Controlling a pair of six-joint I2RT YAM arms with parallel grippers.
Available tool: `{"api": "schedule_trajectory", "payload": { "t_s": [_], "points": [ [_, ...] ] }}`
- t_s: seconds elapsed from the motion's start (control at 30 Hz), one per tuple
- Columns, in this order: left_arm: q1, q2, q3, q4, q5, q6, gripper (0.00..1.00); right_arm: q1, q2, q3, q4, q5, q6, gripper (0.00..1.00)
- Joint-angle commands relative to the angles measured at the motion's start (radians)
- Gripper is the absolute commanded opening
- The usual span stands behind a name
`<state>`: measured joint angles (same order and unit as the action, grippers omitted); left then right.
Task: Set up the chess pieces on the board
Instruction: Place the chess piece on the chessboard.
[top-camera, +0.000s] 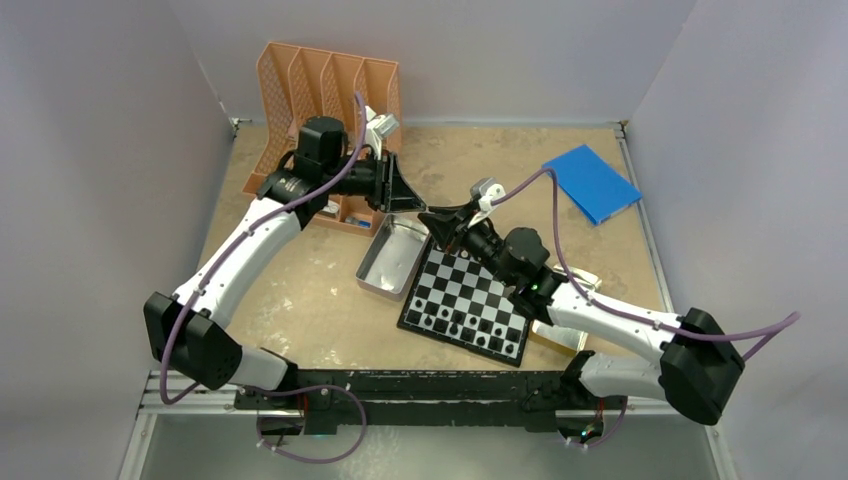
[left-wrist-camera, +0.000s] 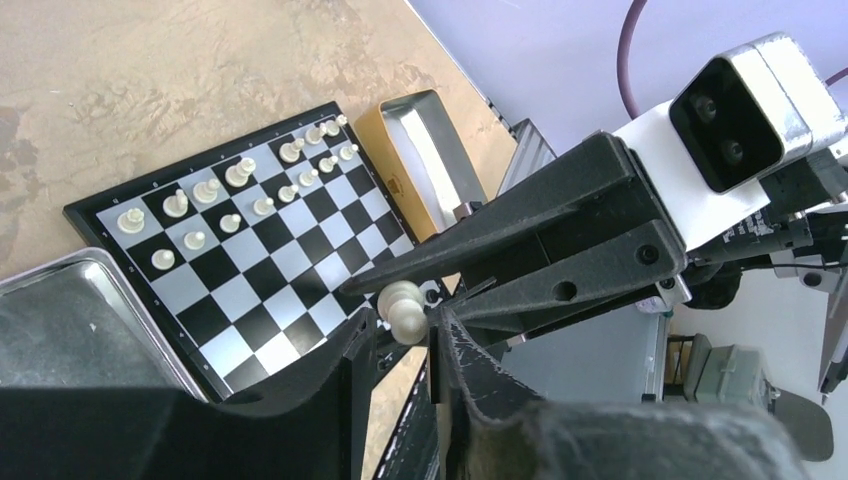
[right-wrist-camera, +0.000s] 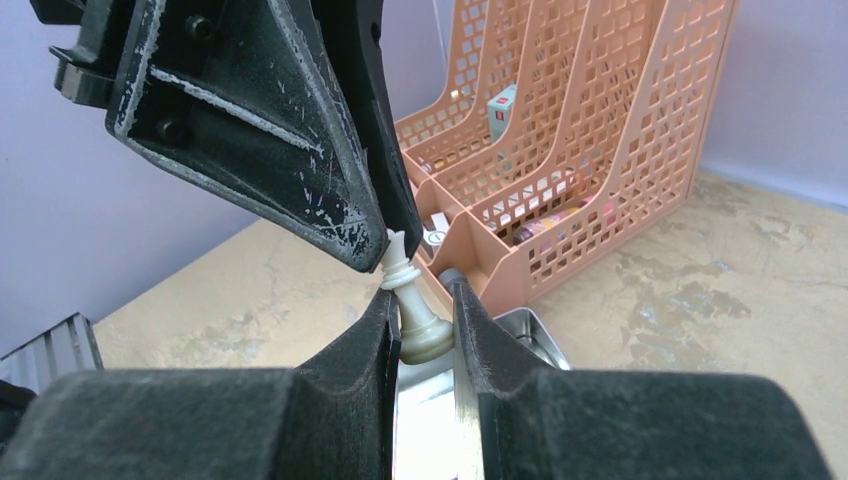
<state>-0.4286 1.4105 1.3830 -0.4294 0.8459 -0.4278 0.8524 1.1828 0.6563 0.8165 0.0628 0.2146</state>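
Right wrist: right claw (right-wrist-camera: 421, 308) grips white piece (right-wrist-camera: 404, 272).

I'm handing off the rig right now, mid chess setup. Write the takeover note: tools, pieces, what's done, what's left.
Right tool: shut on the base of a white piece, held in the air above the open tin.
Left tool: its fingers flank the same piece's head, but whether they grip it is unclear. It looks like a mid-air handover.
Board: white pieces stand in two rows along one edge. Black pieces stand along the opposite edge. The middle squares are bare.
Done: most of the white set, and the black pieces.
Left: place the held piece.
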Motion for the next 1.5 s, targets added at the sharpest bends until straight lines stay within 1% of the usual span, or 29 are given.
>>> {"api": "schedule_trajectory", "payload": {
  "t_s": [0.0,0.13,0.27,0.43,0.53,0.57,0.6,0.7,0.73,0.8,0.87,0.97,1.03,1.2,1.33,1.47],
  "points": [
    [-0.002,0.013,0.007,0.055,0.018,-0.009,0.22,0.005,0.009,0.048,0.031,0.006,-0.006,0.0],
    [-0.004,0.014,0.002,0.06,0.023,-0.006,0.14,0.004,0.013,0.05,0.024,0.003,-0.016,0.01],
    [-0.004,0.024,0.004,0.068,0.036,-0.006,0.01,0.005,0.021,0.054,0.007,-0.002,-0.016,0.01],
    [-0.009,0.033,-0.006,0.059,0.03,0.002,0.0,0.004,0.01,0.043,-0.009,0.004,-0.002,0.03],
    [-0.013,0.037,-0.014,0.063,0.03,0.001,0.0,0.005,-0.002,0.033,-0.011,0.018,0.013,0.09],
    [-0.017,0.039,-0.015,0.066,0.027,0.0,0.0,0.005,-0.006,0.028,-0.011,0.021,0.016,0.12],
    [-0.021,0.04,-0.015,0.067,0.019,0.0,0.0,0.005,-0.011,0.022,-0.014,0.023,0.016,0.18],
    [-0.034,0.047,-0.017,0.07,-0.046,0.011,0.0,0.005,-0.038,0.015,-0.051,0.031,0.009,0.44],
    [-0.037,0.051,-0.018,0.07,-0.072,0.015,0.0,0.005,-0.054,0.011,-0.073,0.046,0.008,0.56],
    [-0.045,0.063,-0.013,0.069,-0.12,0.024,0.0,0.005,-0.108,-0.002,-0.128,0.068,0.008,0.74],
    [-0.062,0.076,-0.003,0.072,-0.174,0.033,0.0,0.004,-0.181,-0.014,-0.191,0.08,0.009,0.97],
    [-0.102,0.11,0.026,0.076,-0.284,0.058,0.0,0.005,-0.325,-0.019,-0.295,0.142,-0.003,0.99],
    [-0.127,0.137,0.051,0.094,-0.339,0.063,0.0,0.004,-0.4,0.015,-0.432,0.216,0.014,0.99],
    [-0.187,0.236,0.106,0.155,-0.444,0.085,0.0,0.005,-0.535,0.125,-0.637,0.376,0.095,0.99],
    [-0.236,0.332,0.148,0.199,-0.524,0.125,0.0,0.004,-0.593,0.2,-0.729,0.382,0.102,0.99],
    [-0.296,0.392,0.159,0.277,-0.611,0.156,0.0,0.005,-0.645,0.204,-0.743,0.402,0.117,0.99]
  ]
}}
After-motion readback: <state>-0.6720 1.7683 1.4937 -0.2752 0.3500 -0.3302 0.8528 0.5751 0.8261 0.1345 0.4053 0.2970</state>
